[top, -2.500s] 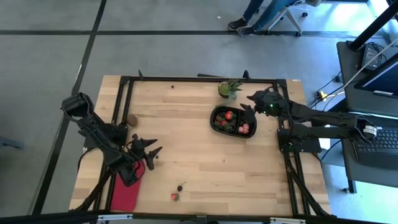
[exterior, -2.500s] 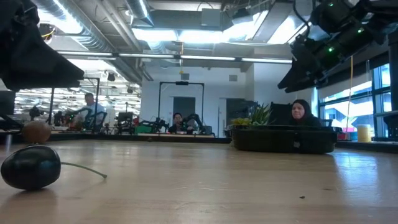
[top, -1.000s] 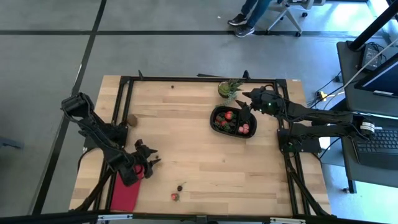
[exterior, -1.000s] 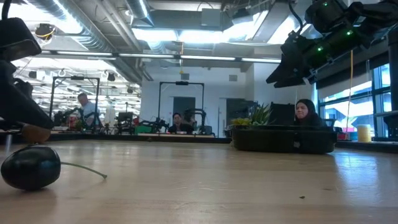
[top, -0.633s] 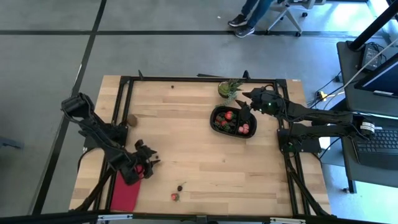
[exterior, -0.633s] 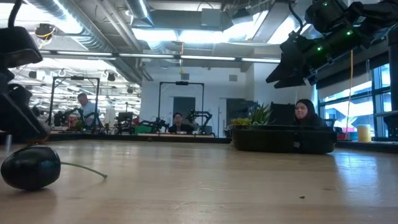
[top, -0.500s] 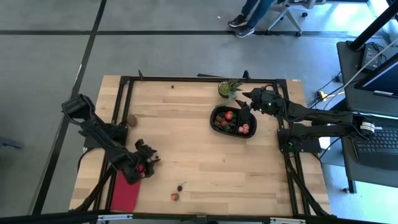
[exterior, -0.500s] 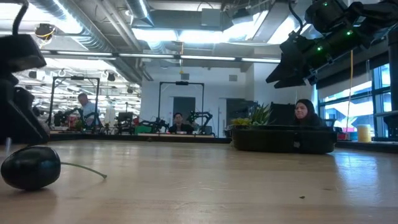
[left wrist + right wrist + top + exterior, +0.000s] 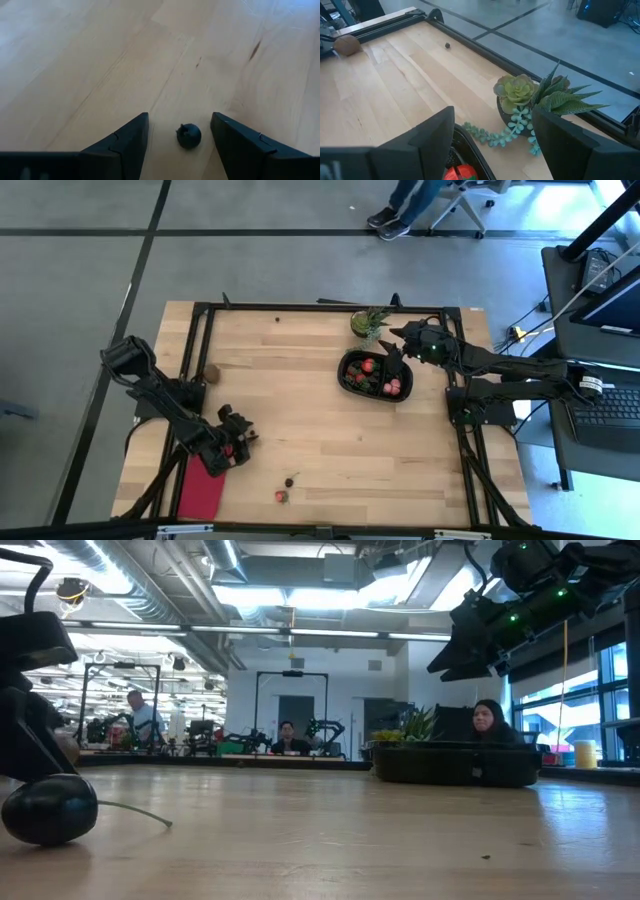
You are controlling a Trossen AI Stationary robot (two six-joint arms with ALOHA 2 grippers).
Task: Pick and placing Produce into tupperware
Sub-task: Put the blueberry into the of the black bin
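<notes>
Wooden worktop (image 9: pixel 320 430), pale planks inside a black metal frame, sitting on a grey floor with dark lines. From table height the room behind is a big lit workshop, people sitting at benches far off.

Produce is split up. A few red and pink pieces sit in the black oval tupperware (image 9: pixel 349 383) on the right half of the worktop, just beside a little potted succulent (image 9: pixel 368 322) at the far edge. A dark berry (image 9: pixel 289 481) and a red strawberry piece (image 9: pixel 281 496) lie loose near the front edge, and a round brown piece (image 9: pixel 212 373) sits by the left frame. A red cloth (image 9: pixel 200 493) lies flat at the front left corner.

Left gripper (image 9: pixel 236 446) is down low over the worktop next to that cloth, fingers (image 9: pixel 125 147) apart with a small dark blue-black berry with a tiny stem (image 9: pixel 189 135) lying between them, not touching either.

Right gripper (image 9: pixel 395 352) hangs above the far end of the tupperware, fingers (image 9: pixel 422 147) spread wide and holding nothing, pointed towards the succulent.
</notes>
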